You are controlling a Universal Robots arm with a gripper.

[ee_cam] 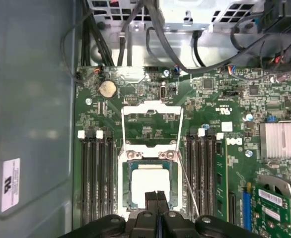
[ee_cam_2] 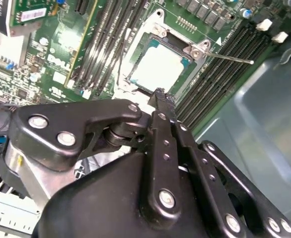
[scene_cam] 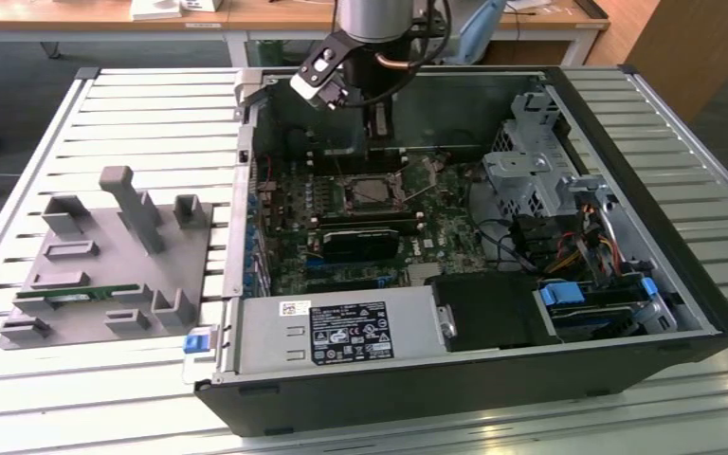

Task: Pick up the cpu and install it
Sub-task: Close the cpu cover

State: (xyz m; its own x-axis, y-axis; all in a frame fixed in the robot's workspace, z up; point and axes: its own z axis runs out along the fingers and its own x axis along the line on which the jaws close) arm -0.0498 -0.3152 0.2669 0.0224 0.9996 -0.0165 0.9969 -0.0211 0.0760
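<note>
First wrist view looks straight down past my gripper [ee_cam: 157, 196]: its two fingers are pressed flat together, clenched on nothing. Directly under the tips lies the cpu [ee_cam: 153, 181], silver top up, seated square in its socket [ee_cam: 126, 188] on the green motherboard [ee_cam: 215, 99]. I cannot tell whether the tips touch it. Just past the cpu, the socket's load plate [ee_cam: 153, 106] is swung open. The thin wire lever [ee_cam: 189, 186] runs along one side of the socket. Rows of black memory slots [ee_cam: 98, 178] flank the socket on both sides.

In the second wrist view the bright top of the cpu sits just beyond my closed fingertips, framed by the socket's metal rim.

In the exterior view I reach down into the open computer case [scene_cam: 465, 389], which lies on its side on the slatted counter [scene_cam: 124, 104]. My gripper is over the socket near the middle of the board. On the exterior view's left, close beside the case, a grey fixture [scene_cam: 99, 265] holds a green memory stick [scene_cam: 86, 296].
</note>
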